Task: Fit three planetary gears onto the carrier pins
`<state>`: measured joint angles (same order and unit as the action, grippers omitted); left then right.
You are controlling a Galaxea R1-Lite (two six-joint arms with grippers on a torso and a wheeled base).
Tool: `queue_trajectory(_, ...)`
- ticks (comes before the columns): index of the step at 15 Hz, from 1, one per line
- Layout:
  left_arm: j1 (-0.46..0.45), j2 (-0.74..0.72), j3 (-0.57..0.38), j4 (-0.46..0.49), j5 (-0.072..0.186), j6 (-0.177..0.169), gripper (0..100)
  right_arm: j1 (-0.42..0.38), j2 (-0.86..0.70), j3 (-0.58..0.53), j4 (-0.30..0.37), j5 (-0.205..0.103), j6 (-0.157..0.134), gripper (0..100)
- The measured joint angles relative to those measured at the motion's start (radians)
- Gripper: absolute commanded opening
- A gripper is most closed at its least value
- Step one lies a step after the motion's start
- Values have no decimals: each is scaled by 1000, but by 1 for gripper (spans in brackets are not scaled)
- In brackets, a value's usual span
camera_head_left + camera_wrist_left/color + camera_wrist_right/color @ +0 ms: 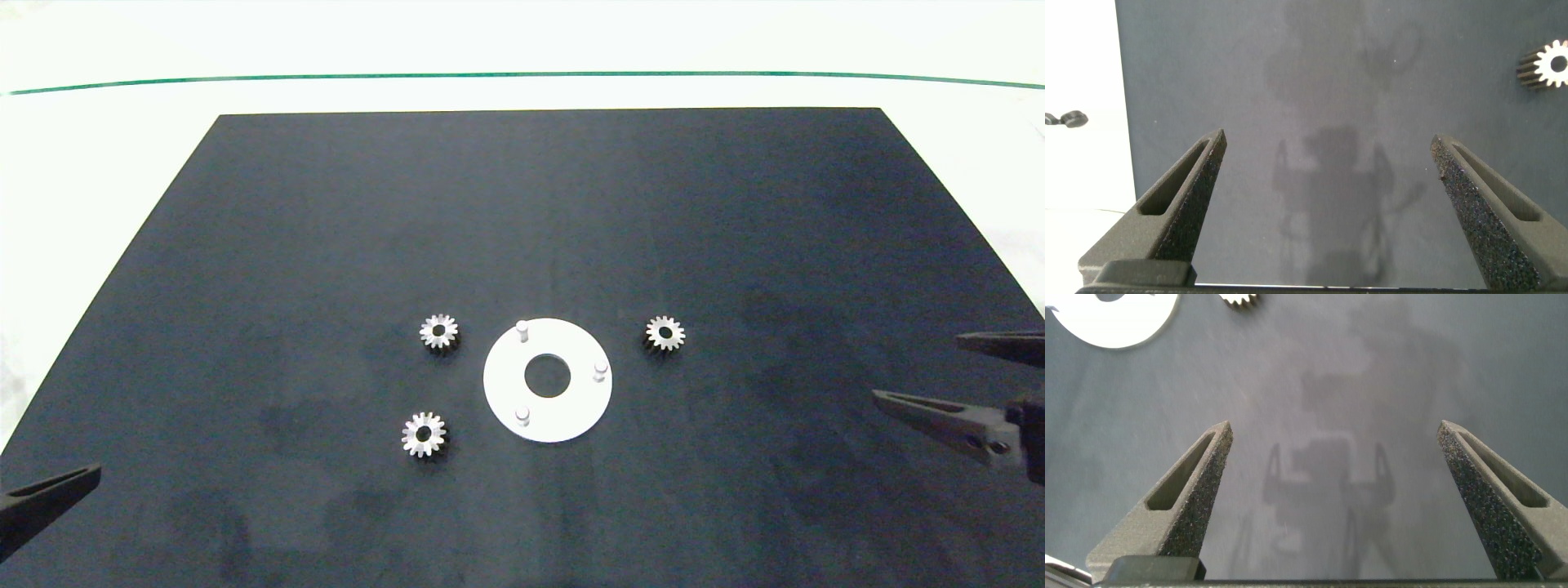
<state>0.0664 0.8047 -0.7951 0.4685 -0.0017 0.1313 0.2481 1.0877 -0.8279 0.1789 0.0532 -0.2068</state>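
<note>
None of the 3 planetary gears is on a pin yet. All lie flat on the black mat [326,245] in its near half: 1 [439,331] just left of the white disc [571,408], 1 [424,434] toward the near-left of it, and 1 [665,333] on its right side. The 3 carrier pins [522,329] [600,370] [522,416] stand upright and bare around the disc's centre hole.

The left gripper [1327,175] hovers at the mat's near-left corner, jaws spread wide and empty. The right gripper [1335,465] is moving by the mat's right edge, equally released, with the disc and 1 gear in its wrist view.

The gears are small, low and toothed, so the pads could likely close on tooth tips and tilt or flick a gear away. A bore slightly off the pin would probably jam, and downward pressure could then slide the unfixed disc across the mat. A tilted gear may also hang up partway down a pin.
</note>
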Motion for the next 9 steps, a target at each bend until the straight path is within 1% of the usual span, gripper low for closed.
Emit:
queue_trajectory(2,4,9,-3,0,2,0,100,36,124,-93,2,1,-39,100)
queue_trajectory(4,4,7,-7,0,17,0,100,65,232,-166,9,0,-63,100)
queue_trajectory(5,4,4,-9,1,20,0,100,77,278,-194,21,0,-74,100)
queue_trajectory(8,4,-9,-10,2,22,0,100,107,389,-248,39,0,-110,100)
queue_trajectory(9,4,-14,-10,3,22,0,100,117,417,-262,38,0,-115,100)
